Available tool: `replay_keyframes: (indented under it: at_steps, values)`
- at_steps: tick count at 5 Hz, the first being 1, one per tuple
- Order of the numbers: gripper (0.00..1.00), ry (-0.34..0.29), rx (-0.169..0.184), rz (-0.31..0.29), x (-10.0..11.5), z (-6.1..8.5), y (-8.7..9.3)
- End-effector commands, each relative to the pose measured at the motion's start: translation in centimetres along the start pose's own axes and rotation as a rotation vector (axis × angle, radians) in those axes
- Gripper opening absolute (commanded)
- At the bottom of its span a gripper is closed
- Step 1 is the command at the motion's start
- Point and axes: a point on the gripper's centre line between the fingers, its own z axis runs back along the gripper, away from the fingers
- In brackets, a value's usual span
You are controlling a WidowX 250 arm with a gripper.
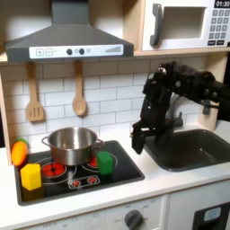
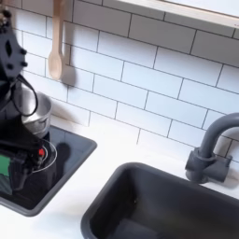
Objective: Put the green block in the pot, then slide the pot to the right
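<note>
Beside the pot (image 1: 72,145), the green block (image 1: 105,163); hand (image 1: 141,140) seemingly empty.

Both exterior views are low-resolution and soft, edges smeared, fine detail lost. Light is even and fairly bright, falling from above: the hood (image 1: 67,40) casts a shadow band on the white tiles (image 1: 108,85) behind it in the first exterior view. The pot (image 1: 72,144) catches pale glints on its metal wall. My arm (image 2: 14,79) reads nearly black and blurred at the second exterior view's left. The sink basin (image 2: 159,205) stays dim.
</note>
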Motion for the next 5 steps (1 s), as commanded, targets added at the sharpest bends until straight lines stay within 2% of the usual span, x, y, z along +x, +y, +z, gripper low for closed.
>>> replay_keyframes:
  at_steps: [1,3,5]
  values:
    - [1.00,0.005,0.016,0.009,2.8,-1.6,1.1]
    - [1.00,0.000,0.039,0.036,5.4,-2.6,3.3]
    - [1.00,0.022,0.055,0.033,6.6,-4.2,4.6]
